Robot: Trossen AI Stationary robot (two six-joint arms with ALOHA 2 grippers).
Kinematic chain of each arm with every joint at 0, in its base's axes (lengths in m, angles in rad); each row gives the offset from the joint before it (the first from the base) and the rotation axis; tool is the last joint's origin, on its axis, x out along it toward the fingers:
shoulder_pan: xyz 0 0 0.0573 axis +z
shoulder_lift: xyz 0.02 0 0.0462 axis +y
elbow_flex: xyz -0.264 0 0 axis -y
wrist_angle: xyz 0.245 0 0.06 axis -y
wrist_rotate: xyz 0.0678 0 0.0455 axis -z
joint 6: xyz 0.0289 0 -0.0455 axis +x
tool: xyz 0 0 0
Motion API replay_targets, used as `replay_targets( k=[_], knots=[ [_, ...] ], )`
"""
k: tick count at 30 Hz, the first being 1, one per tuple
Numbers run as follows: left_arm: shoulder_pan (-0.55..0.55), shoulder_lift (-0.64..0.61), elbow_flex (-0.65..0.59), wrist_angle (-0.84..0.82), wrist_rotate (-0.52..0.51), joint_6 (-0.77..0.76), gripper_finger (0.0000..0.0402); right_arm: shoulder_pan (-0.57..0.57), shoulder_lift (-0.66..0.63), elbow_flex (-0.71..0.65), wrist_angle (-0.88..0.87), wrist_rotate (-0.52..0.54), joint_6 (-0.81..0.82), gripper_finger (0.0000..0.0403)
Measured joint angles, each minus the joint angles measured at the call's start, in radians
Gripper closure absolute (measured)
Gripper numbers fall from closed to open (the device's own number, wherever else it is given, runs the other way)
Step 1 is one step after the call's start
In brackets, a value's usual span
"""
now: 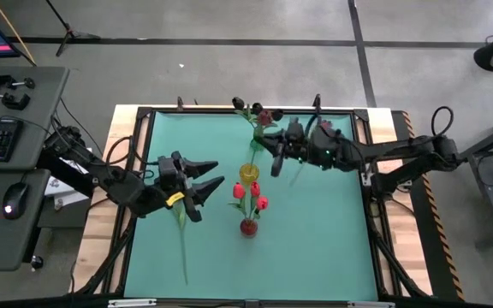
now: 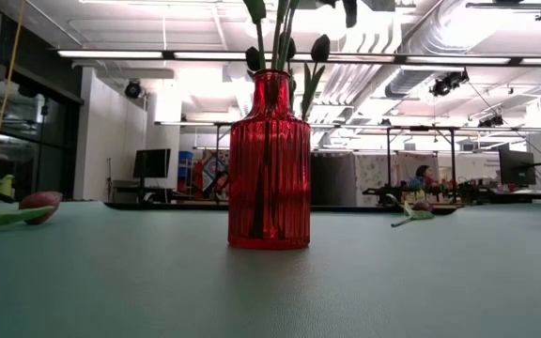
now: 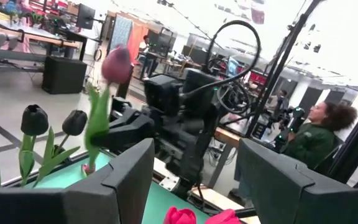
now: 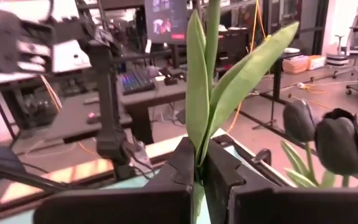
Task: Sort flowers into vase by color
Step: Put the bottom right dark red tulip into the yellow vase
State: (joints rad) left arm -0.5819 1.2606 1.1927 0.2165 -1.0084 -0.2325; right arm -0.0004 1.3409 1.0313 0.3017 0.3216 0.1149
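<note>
My right gripper [image 4: 199, 163] is shut on a crimson tulip [image 3: 117, 62] and hovers over the table's far middle [image 1: 268, 143]. Near-black tulips [image 4: 344, 140] stand beside it, apparently in a vase behind the yellow one [image 1: 248, 173]. The red vase [image 2: 269, 169] stands nearer and holds red-pink tulips [image 1: 248, 195]. My left gripper [image 1: 216, 174] is open and empty, left of the vases and facing them. Another tulip [image 1: 181, 227] lies flat on the table below my left gripper, its crimson head [image 2: 40, 200] showing in the low view. My right gripper pinches the crimson tulip's green stem [image 4: 199, 152] between its two fingers, just below the leaves, coming in from the table's right. The flower is lifted clear and stands upright above the fingers, head up.
A further flower [image 2: 411, 214] lies on the table's right part, under my right arm. The teal mat [image 1: 315, 248] has free room near and right of the vases. A desk with keyboard and mouse stands left of the table. A person sits in the room beyond.
</note>
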Motion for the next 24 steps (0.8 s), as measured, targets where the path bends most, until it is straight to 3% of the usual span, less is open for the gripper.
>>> replay_targets(
  k=[14,24],
  knots=[
    [0.0,0.0,0.0,0.072,-0.002,0.0,0.0181,-0.052,0.121,0.0,-0.005,-0.051,-0.026,0.0403],
    [0.0,0.0,0.0,0.067,-0.002,0.0,0.0181,-0.049,0.096,0.0,-0.023,-0.069,0.034,0.0379]
  ],
)
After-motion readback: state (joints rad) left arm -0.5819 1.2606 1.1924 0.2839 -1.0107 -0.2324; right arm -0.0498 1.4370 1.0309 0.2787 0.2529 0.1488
